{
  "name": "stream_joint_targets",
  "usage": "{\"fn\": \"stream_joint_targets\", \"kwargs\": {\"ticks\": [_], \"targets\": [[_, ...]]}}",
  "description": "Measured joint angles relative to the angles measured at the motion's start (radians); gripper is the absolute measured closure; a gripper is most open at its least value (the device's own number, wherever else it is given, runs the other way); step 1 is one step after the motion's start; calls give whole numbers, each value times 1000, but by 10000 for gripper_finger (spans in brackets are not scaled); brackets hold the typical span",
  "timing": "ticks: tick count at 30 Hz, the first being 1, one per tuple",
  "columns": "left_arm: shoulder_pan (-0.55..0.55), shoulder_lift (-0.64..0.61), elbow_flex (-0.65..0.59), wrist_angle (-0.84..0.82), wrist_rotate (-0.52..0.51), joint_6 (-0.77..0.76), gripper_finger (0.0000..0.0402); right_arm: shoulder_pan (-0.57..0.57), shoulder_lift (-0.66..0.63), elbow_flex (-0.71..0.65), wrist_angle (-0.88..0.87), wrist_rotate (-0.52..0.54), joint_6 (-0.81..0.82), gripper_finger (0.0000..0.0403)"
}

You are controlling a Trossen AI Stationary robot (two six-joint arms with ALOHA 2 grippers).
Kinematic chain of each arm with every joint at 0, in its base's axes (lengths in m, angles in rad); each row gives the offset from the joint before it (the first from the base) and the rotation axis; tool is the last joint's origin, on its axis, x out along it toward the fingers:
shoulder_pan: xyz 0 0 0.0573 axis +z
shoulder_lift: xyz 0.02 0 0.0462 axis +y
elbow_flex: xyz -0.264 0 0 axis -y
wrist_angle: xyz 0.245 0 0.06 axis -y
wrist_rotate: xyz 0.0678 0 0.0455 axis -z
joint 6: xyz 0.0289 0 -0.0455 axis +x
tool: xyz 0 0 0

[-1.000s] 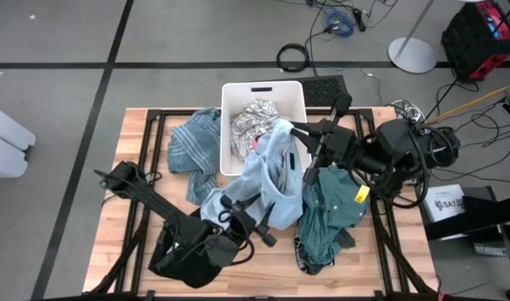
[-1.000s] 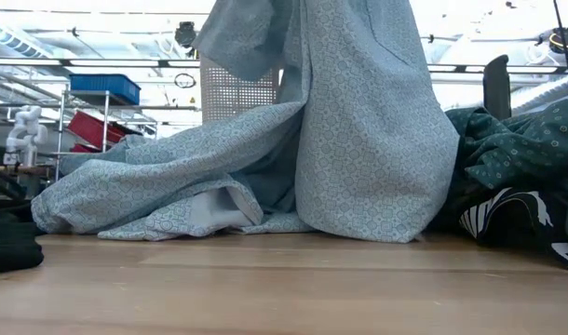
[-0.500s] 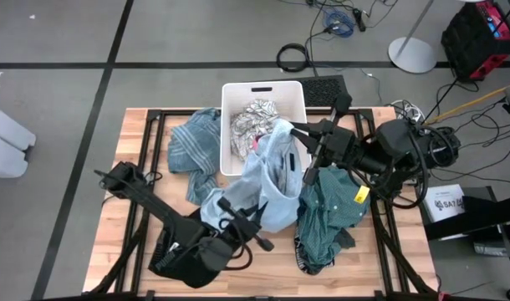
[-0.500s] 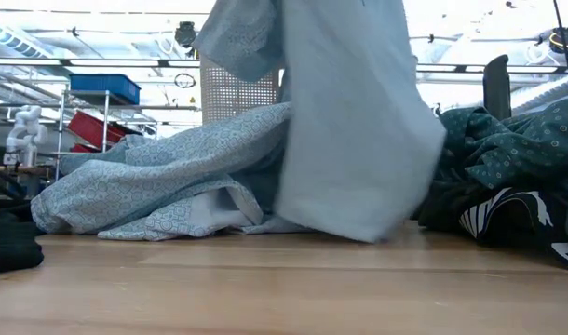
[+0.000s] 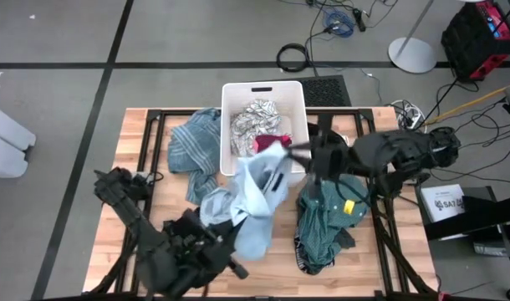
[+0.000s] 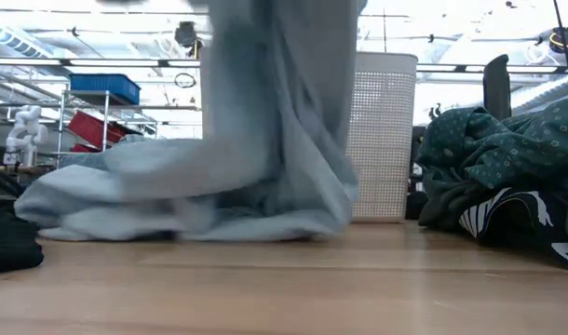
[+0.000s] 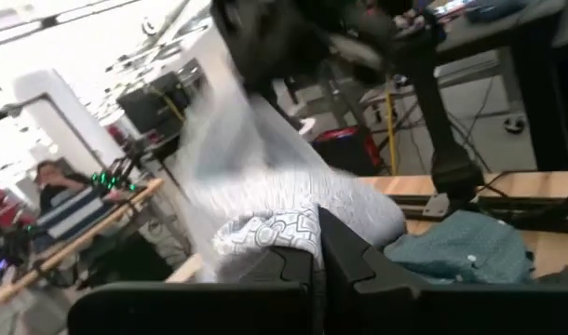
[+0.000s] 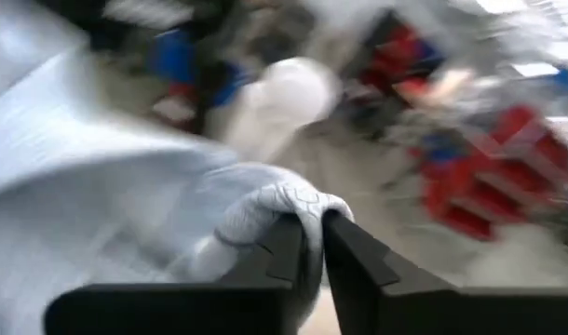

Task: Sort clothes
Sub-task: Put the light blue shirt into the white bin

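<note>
Light blue garment (image 5: pixel 253 191) pinched between left end effector (image 7: pixel 317 249) and right end effector (image 8: pixel 312 244).

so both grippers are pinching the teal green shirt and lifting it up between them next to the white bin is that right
Not quite. The garment pinched between them is the light blue shirt, not the teal green one. The left gripper and the right gripper are each shut on its pale patterned fabric, as both wrist views show. In the high view the teal green shirt lies on the table, beside the white bin.
</note>
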Motion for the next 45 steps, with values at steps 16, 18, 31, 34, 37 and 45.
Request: {"fn": "stream_joint_targets", "kwargs": {"ticks": [16,18,31,34,37,45], "targets": [[-117,-143,132,-100,0,0,401,33,-7,-36,-557,-362,440,240],[-118,-157,132,-102,0,-36,400,51,-21,-101,-500,-363,456,238],[-125,-196,132,-110,1,-85,397,69,-119,-835,539,-189,247,238],[-125,-196,132,-110,1,-101,397,53,-101,-933,761,-162,171,238],[-126,-196,132,-110,2,-103,396,28,-69,-983,921,-165,144,238],[-125,-196,132,-105,2,-112,396,-44,32,-988,1123,-238,92,238]]}}
